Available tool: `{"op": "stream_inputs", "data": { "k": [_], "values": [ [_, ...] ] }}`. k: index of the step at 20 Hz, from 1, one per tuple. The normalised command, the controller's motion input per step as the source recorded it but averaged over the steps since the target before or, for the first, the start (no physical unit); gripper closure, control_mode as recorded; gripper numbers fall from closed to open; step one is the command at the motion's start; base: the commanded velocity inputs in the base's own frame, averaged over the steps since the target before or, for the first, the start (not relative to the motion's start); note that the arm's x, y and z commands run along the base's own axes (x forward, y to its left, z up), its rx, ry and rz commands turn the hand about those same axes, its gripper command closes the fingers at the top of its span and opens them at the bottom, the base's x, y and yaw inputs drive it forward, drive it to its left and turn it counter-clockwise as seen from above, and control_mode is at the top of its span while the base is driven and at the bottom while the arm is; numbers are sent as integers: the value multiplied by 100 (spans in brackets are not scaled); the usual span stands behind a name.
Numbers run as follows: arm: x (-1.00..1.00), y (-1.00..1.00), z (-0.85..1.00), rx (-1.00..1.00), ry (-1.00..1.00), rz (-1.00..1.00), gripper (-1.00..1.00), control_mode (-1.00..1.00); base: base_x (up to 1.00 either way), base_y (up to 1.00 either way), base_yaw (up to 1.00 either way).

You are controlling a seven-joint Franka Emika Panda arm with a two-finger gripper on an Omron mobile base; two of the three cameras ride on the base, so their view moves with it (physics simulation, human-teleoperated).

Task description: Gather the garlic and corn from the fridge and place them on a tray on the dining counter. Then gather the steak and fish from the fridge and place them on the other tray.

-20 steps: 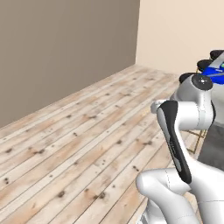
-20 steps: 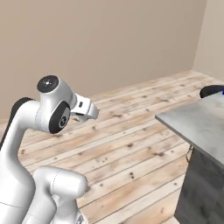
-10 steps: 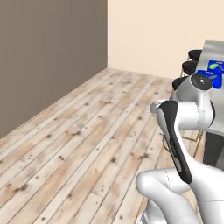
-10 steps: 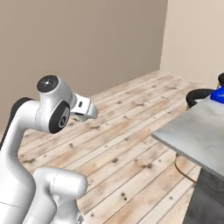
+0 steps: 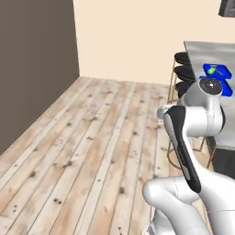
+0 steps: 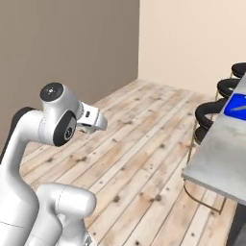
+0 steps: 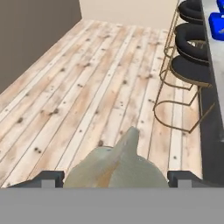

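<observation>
On the left we have the dark wall (image 5: 32, 69), then open plank floor (image 5: 92, 151), so there is nothing on that side for us to hit.

In the middle of the hand view, our gripper (image 7: 116, 177) is closed on a wide grey-tan body with a pointed fin, which we take to be the fish (image 7: 118, 162). It sits between the two dark finger tips and its point faces forward. The grip is broad, and we cannot see how firmly the pads bear on it. We therefore judge that the carry needs a level wrist and no sharp swings.

Further right, the black stools (image 5: 183, 71) line the near side of the dining counter (image 5: 202, 55), which is well apart from the hand. We judge that the base has to bring us closer before the arm reaches out. The hand should then pass above the stool seats and the stone edge, not between them.

At the far right, the tray (image 5: 218, 71) has a small green thing on it, likely the corn (image 5: 211, 70). The garlic is too small for us to make out. The other tray (image 5: 228, 87) lies just beside it, nearer to us and partly behind our own arm. The fish belongs there, so we aim for a bare part of it, lower the fish until it rests, and only then let go.
</observation>
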Motion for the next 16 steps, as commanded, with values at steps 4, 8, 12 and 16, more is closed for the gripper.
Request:
{"op": "stream_inputs", "data": {
  "k": [4, 8, 12, 16],
  "values": [
    [0, 0, 0, 0, 0, 0, 100, 100, 100, 68, -54],
    [0, 0, 0, 0, 0, 0, 100, 100, 100, 72, -54],
    [0, 0, 0, 0, 0, 0, 100, 100, 100, 72, -54],
    [0, 0, 0, 0, 0, 0, 100, 100, 100, 71, -53]
  ]
}}
